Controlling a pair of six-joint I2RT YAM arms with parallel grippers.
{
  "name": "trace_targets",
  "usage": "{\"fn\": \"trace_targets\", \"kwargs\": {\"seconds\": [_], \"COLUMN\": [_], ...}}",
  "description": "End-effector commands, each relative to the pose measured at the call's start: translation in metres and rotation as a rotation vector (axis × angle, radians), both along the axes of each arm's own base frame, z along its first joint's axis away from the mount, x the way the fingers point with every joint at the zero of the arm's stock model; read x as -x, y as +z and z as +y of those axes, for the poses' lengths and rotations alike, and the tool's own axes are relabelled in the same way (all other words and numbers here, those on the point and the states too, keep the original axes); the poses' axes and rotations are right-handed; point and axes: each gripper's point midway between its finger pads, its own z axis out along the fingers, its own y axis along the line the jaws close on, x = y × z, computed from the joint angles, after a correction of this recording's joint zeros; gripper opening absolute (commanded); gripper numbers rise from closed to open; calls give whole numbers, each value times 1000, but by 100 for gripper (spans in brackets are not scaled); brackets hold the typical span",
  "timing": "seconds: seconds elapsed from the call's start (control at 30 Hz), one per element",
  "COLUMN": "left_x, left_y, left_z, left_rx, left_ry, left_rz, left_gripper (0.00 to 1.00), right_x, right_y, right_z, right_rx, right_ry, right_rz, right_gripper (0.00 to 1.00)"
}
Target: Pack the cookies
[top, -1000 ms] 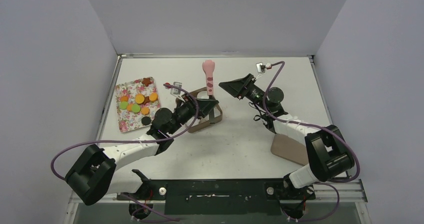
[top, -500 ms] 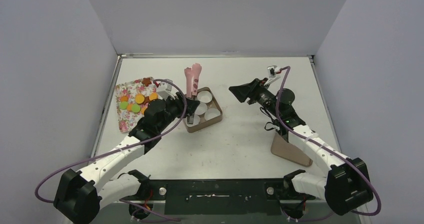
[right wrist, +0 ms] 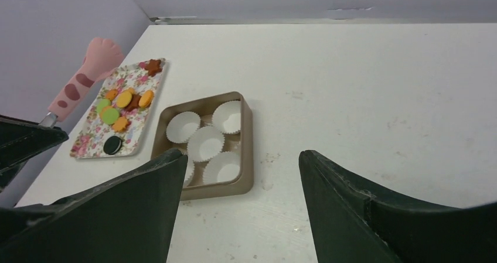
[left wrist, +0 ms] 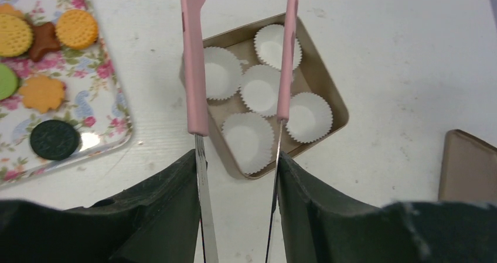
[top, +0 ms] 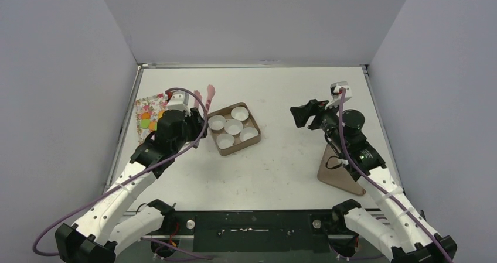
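Gripping the pink tongs [left wrist: 193, 69] in my left hand [left wrist: 234, 166], their arms sprung apart for reaching, I hover by the box [left wrist: 329, 93] of paper cups [left wrist: 258, 90]. The cookies [left wrist: 77, 28] wait on the flowered tray [left wrist: 105, 93] beside it. My right hand [right wrist: 241, 157] hangs wide, empty.

Small flat cookies [left wrist: 77, 28], orange rounds and flowers, brown stars, green, 1 black, lying on a floral tray [left wrist: 94, 81]
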Motion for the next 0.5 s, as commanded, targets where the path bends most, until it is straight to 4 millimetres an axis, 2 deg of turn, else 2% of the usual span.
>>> {"fn": "trace_targets", "kwargs": {"seconds": [0.0, 0.3, 0.47], "left_x": [8, 17, 21], "left_y": [18, 13, -6], "left_z": [40, 70, 81], "left_rx": [-122, -233, -267], "left_ry": [112, 194, 220], "left_rz": [-18, 52, 135], "left_gripper": [43, 39, 39], "right_x": [10, 36, 47], "right_y": [27, 46, 42], "right_z": [-37, -93, -125], "right_rx": [120, 262, 376], "right_ry": [-125, -326, -441], "right_rz": [-69, -88, -56], "right_gripper": [72, 77, 83]}}
